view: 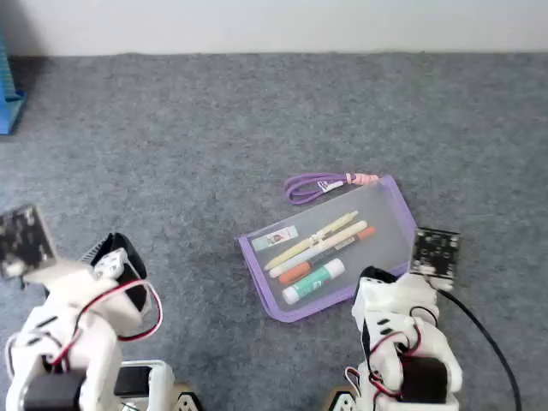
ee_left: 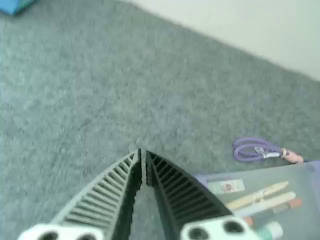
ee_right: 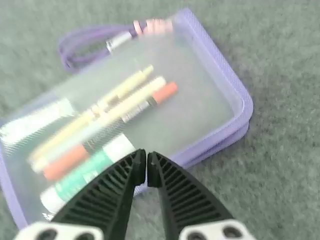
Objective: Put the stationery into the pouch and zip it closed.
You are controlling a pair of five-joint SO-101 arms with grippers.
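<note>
The pouch (view: 390, 218), translucent with a purple edge, is seen lying flat on the grey table (view: 171, 154), slightly right of the middle and turned at an angle. A purple strap (view: 312, 186) is attached at its far corner by a pink piece (view: 366, 179) and lies looped on the table beside the far edge. The stationery is seen through the clear side of the pouch: two pale yellow pens (view: 312, 240) laid side by side, an orange marker (view: 295, 273) next to them, a white tube with a green label (view: 314, 281) nearest the near edge, and a small white and green piece (view: 274, 238) towards the far left corner. Whether the zip is fully drawn cannot be told.

The right gripper (ee_right: 146, 155) is held just above the near edge of the pouch, its fingers pressed together with nothing between them. The left gripper (ee_left: 141, 154) is held over bare table, well apart from the pouch on its left, likewise clenched and empty. A blue object (view: 8, 94) is seen at the far left edge of the table.
</note>
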